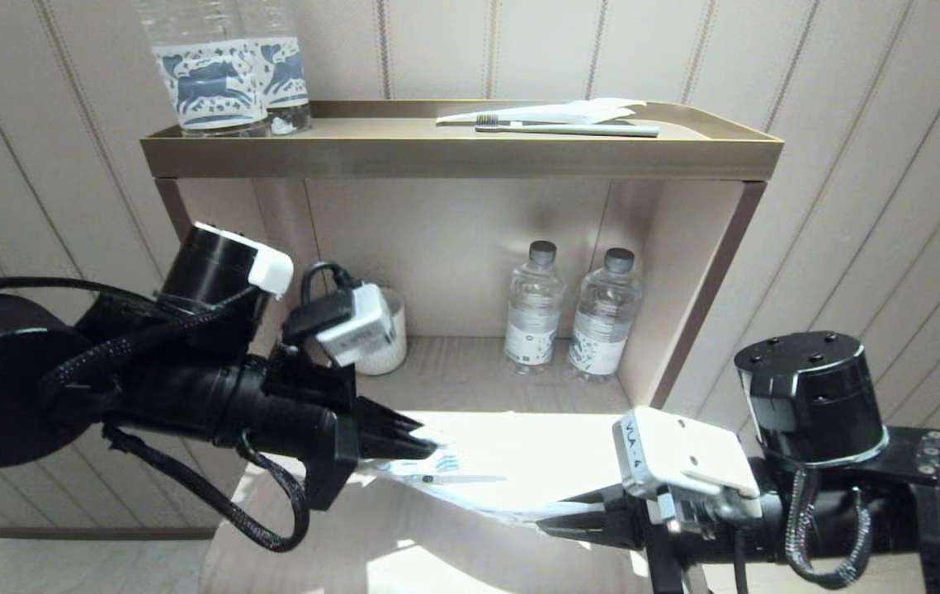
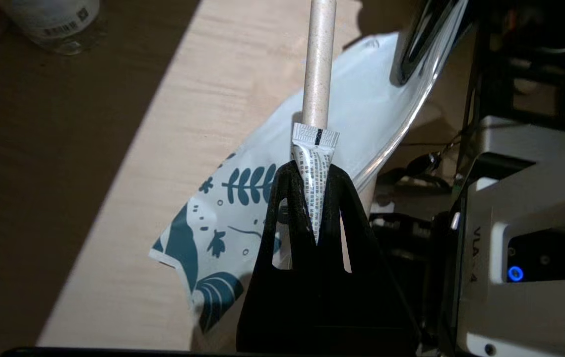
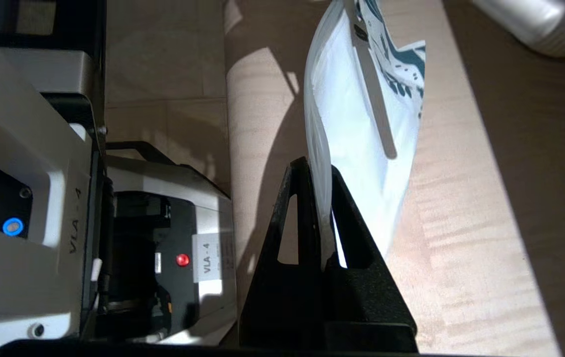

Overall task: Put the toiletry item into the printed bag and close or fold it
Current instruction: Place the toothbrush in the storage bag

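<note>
Pincer of the left arm (image 1: 428, 450), at the left end of the flat white pouch printed with teal-blue leaves (image 1: 470, 487), clamped on the crimped tail of a small white printed tube (image 2: 314, 168) together with the slim pale toothbrush handle (image 2: 319, 59). Gripped at the very tail, probably so that the whole length can slide inside ahead of the fingers. Handle pointed along the pouch toward its open mouth, the far end in plain view in front of the thin material in the right wrist view, so still outside, by the look of it.

Pouch itself stretched over the pale wooden table (image 1: 519, 445) below the open shelf unit (image 1: 461, 157), lifted at the right end.

Pincer of the right arm (image 1: 552, 520), at the right end of the pouch, closed on one edge of the mouth (image 3: 324, 218); held so, likely, to keep the opening taut against the push. Folding or closing not yet begun.
</note>
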Available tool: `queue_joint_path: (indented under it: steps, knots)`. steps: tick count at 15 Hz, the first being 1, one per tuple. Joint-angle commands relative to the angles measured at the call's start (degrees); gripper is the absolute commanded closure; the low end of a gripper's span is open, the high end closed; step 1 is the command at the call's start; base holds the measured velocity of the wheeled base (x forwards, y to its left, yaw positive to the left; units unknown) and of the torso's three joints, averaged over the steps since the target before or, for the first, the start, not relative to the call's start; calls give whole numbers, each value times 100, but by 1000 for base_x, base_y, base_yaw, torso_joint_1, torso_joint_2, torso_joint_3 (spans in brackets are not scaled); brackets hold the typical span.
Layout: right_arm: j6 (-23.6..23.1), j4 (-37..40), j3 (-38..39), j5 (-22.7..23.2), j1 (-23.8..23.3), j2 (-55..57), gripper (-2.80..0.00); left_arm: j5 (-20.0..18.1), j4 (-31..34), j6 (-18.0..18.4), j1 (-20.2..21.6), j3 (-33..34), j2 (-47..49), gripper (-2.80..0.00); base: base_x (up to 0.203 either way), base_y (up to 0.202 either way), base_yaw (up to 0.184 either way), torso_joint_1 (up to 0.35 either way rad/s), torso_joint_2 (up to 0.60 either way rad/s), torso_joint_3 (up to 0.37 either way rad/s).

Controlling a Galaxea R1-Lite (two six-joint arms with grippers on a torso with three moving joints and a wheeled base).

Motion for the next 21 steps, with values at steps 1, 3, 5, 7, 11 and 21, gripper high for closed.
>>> queue_joint_path:
  steps: [1, 3, 5, 7, 11, 21]
  knots:
    - [239, -26, -116, 16, 39, 29, 0, -339, -12, -252, 216, -133, -160, 0, 0, 0, 0, 0, 0, 0]
    - [372, -112, -200, 13, 39, 56, 0, -398, -164, -339, 312, -79, -322, 0, 0, 0, 0, 0, 0, 0]
    - [470, -396, -74, -16, 26, 15, 0, -541, -343, -495, 372, 51, -476, 0, 0, 0, 0, 0, 0, 0]
    - [1012, -600, 29, -46, 25, -61, 0, -619, -555, -556, 372, 200, -499, 0, 0, 0, 0, 0, 0, 0]
    - [1439, -1147, -36, -127, -14, -65, 0, -628, -607, -543, 364, 276, -624, 0, 0, 0, 0, 0, 0, 0]
    - [-798, -300, -768, -1501, 143, -16, 0, -568, -607, -455, 366, 337, -672, 0, 0, 0, 0, 0, 0, 0]
